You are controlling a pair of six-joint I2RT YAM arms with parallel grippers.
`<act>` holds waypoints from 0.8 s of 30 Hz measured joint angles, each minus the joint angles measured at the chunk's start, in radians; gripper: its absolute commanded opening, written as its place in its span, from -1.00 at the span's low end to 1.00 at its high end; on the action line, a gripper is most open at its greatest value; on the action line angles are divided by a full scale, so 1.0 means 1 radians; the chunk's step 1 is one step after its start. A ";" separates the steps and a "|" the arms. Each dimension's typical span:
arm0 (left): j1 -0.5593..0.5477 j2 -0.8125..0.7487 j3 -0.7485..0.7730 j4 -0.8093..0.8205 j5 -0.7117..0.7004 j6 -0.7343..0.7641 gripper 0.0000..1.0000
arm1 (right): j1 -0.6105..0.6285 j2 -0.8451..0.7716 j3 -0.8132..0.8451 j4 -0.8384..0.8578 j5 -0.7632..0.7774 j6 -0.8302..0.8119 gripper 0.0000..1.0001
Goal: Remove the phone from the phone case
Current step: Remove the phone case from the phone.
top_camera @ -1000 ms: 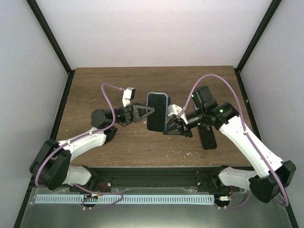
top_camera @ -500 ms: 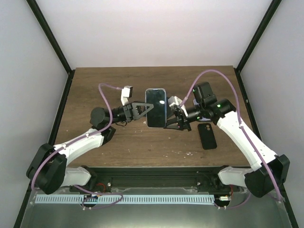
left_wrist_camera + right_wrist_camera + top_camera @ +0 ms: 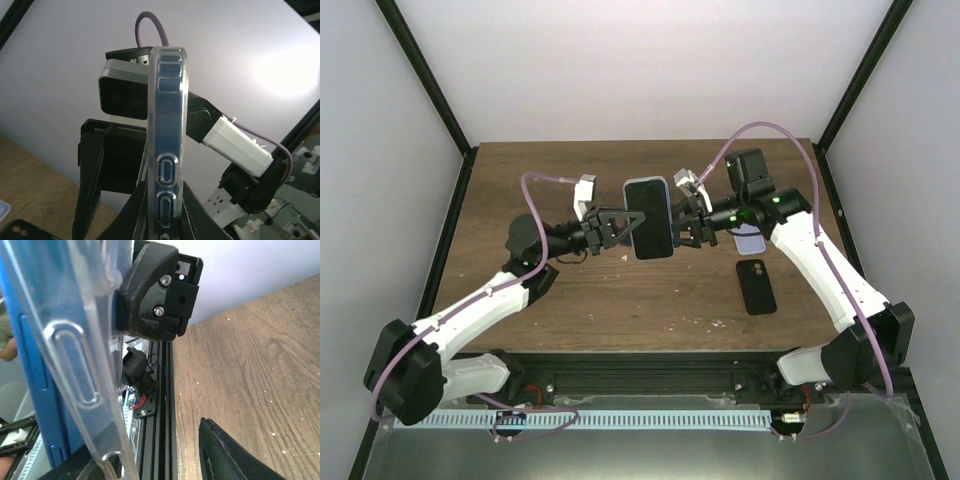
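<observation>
A blue phone in a clear case (image 3: 650, 218) is held in the air above the middle of the table, screen facing up. My left gripper (image 3: 625, 228) is shut on its left edge. In the left wrist view the cased phone (image 3: 167, 125) stands edge-on between my two black fingers (image 3: 125, 220). My right gripper (image 3: 682, 228) is at the phone's right edge. In the right wrist view the clear case (image 3: 75, 365) and the blue phone (image 3: 30, 365) fill the left side. One black finger (image 3: 225, 455) stands well apart from the case, so the jaws are open.
A black phone-shaped slab (image 3: 756, 285) lies on the wooden table (image 3: 570, 300) at the right. A lavender flat item (image 3: 750, 240) lies just behind it, partly under my right arm. The black frame rail runs along the table's near edge (image 3: 165, 415).
Both arms have risen and carried the cased phone up and towards the back. The right arm has swung back, uncovering the black slab.
</observation>
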 measured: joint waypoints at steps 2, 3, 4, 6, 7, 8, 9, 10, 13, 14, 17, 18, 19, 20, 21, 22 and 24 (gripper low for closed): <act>-0.003 -0.011 0.021 -0.065 -0.010 0.051 -1.00 | -0.013 0.011 0.000 0.032 -0.034 0.038 -0.14; -0.007 -0.018 0.028 -0.091 -0.016 0.074 -1.00 | -0.017 0.013 0.000 0.048 -0.050 0.054 -0.14; -0.010 -0.024 0.030 -0.106 -0.022 0.089 -1.00 | -0.020 0.014 0.000 0.068 -0.064 0.074 -0.13; -0.016 -0.034 0.030 -0.124 -0.027 0.113 -1.00 | -0.023 0.013 0.000 0.103 -0.084 0.102 -0.13; -0.020 -0.038 0.029 -0.129 -0.027 0.124 -1.00 | -0.024 0.013 -0.002 0.124 -0.098 0.118 -0.13; -0.022 -0.040 0.029 -0.132 -0.027 0.132 -1.00 | -0.025 0.013 -0.002 0.143 -0.110 0.133 -0.12; -0.024 -0.041 0.029 -0.135 -0.027 0.137 -1.00 | -0.026 0.013 -0.002 0.160 -0.121 0.146 -0.12; -0.027 -0.042 0.028 -0.137 -0.027 0.143 -1.00 | -0.029 0.013 -0.004 0.177 -0.134 0.159 -0.12; -0.036 -0.043 0.027 -0.149 -0.021 0.160 -1.00 | -0.034 0.010 -0.022 0.234 -0.172 0.193 -0.30; -0.037 -0.042 0.027 -0.156 -0.020 0.163 -1.00 | -0.035 0.010 -0.032 0.253 -0.184 0.205 -0.38; -0.037 -0.035 0.027 -0.182 -0.018 0.169 -1.00 | -0.038 0.010 -0.069 0.274 -0.218 0.218 -0.67; -0.037 -0.030 0.027 -0.192 -0.020 0.171 -1.00 | -0.040 0.010 -0.081 0.273 -0.226 0.215 -0.81; -0.037 -0.025 0.027 -0.205 -0.022 0.174 -1.00 | -0.043 0.010 -0.094 0.270 -0.232 0.209 -0.94; -0.036 -0.021 0.025 -0.218 -0.024 0.175 -1.00 | -0.046 0.010 -0.113 0.269 -0.238 0.205 -0.98; -0.034 -0.016 0.021 -0.236 -0.025 0.174 -1.00 | -0.050 0.010 -0.135 0.269 -0.239 0.200 -0.98; -0.031 -0.010 0.014 -0.257 -0.026 0.174 -1.00 | -0.054 0.010 -0.167 0.270 -0.233 0.201 -0.99; -0.027 0.013 -0.002 -0.290 -0.025 0.171 -0.97 | -0.062 0.012 -0.232 0.299 -0.217 0.210 -0.99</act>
